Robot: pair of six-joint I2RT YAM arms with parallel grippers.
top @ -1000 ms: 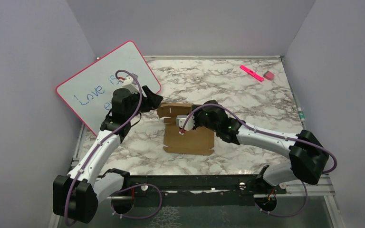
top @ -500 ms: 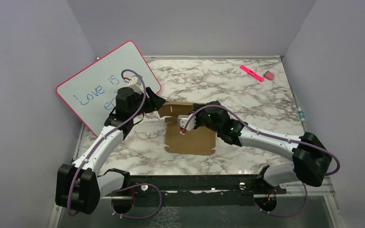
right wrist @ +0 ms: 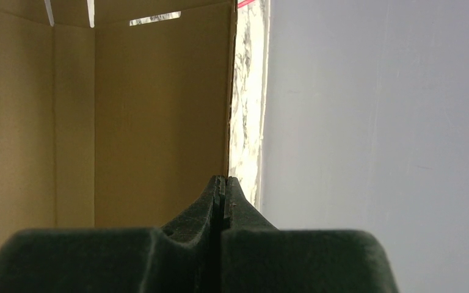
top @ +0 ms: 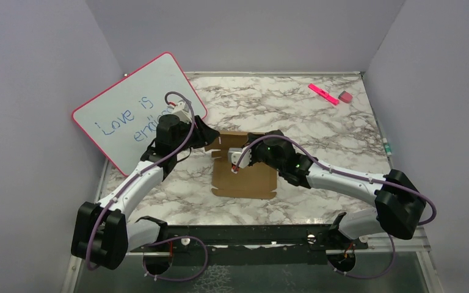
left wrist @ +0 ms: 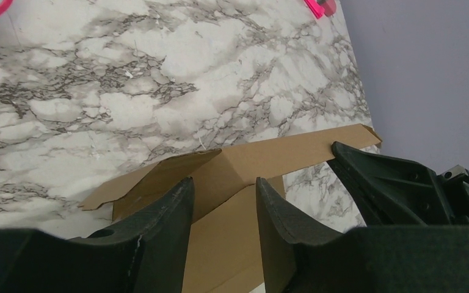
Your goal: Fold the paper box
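Paper box: the paper box lies in the middle of the counter, mostly a flat brown sheet, with its far flap lifted off the marble.
Left tool: the left tool is at the box's far-left corner, released, with its 2 fingers apart. The raised flap shows through the gap. I cannot tell whether either pad touches the cardboard.
Right tool: the right tool is clenched, its fingertips meeting with no gap. It sits over the box's far half, right at the edge of a cardboard panel. Whether a sliver of that edge is pinched I cannot tell.
Step in hand: probably raising and creasing the far flap, with the right tool steadying the sheet while the left one lines up on the flap.
Progress: early, since no wall is locked and no tab is tucked.
Next move calls for: the left fingers to come together on the flap near its crease, then a swing upward and inward along the fold line, with the sheet held down so it does not slide.
Nearby: a pink-framed whiteboard leans at the left, near the left arm. A pink marker and a small eraser lie close together at the far right.
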